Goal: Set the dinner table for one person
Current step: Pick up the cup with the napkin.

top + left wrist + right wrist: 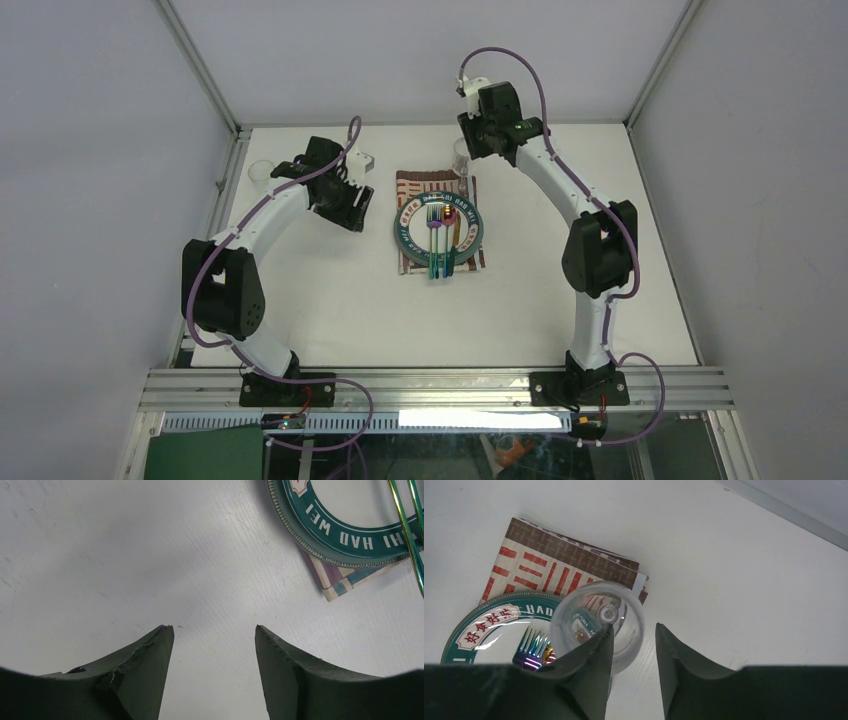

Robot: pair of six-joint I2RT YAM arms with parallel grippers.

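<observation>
Clerk: Item one, the surface?

Checker: The white surface [330,310], framed by aluminium rails, carried everything. A striped patchwork placemat [420,182] lay near its middle, toward the far side.

Clerk: On the placemat?

Checker: One teal-rimmed plate [403,228] sat squarely on it. On the plate lay an iridescent fork [530,647] and a spoon [449,240], handles pointing toward the arms. A gold piece lay beside them; its kind could not be told.

Clerk: Glassware?

Checker: One clear drinking glass [589,607] stood upright at the placemat's far right corner. A second clear cup [260,170] stood well apart, by the left rail.

Clerk: Pincers?

Checker: The right pincer [634,626] hung over the glass. One finger appeared to be inside the rim and one outside, jaws parted a little. Whether they pinched the wall could not be told. The left pincer [214,627] was spread wide and empty above bare surface, just left of the plate.

Clerk: Progress?

Checker: Judged past halfway. Placemat and plate were in place. The cutlery lay together on the plate, so it probably wanted laying out beside it. The glass looked to be the step in hand, its final spot not yet settled.
</observation>
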